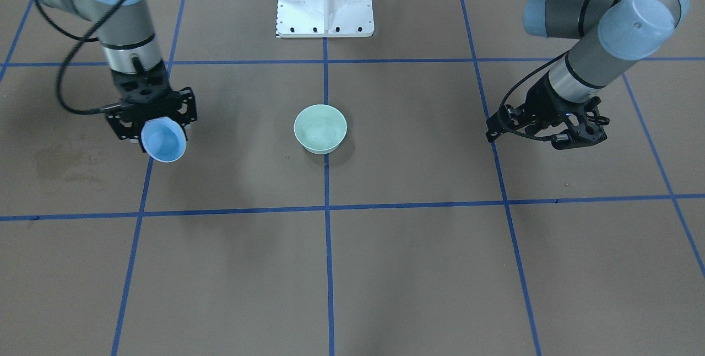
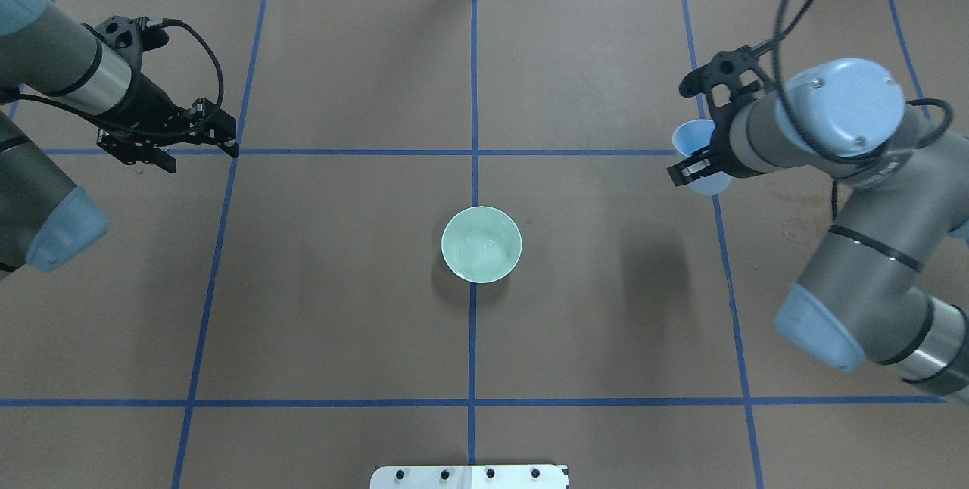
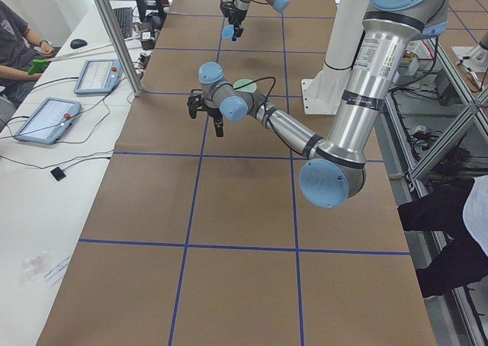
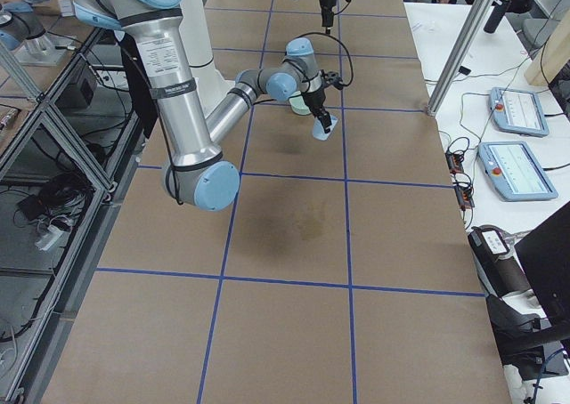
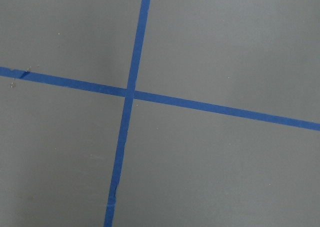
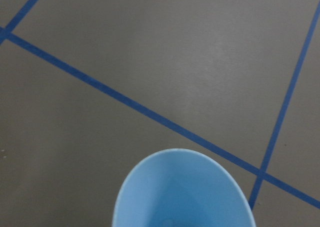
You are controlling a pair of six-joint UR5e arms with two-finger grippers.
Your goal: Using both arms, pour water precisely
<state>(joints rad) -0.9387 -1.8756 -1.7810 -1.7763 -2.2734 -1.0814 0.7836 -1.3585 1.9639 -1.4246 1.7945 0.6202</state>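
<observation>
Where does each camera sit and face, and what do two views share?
Front-facing: across table, facing robot; left arm on picture-right.
Overhead: behind robot, looking down; right arm picture-right.
Exterior left: table end; left arm nearest.
Exterior right: opposite end; right arm nearest.
Left wrist: down at blue tape; no body.
Right wrist: down over blue cup; no body.
Shared: front-facing and overhead both show the green bowl.

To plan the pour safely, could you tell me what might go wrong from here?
The right gripper holds the cup well to the side of the bowl, so anything in it could spill on the way; a stain already shows nearby.
The left gripper is open and far from the bowl, so a nudge could shift it.
</observation>
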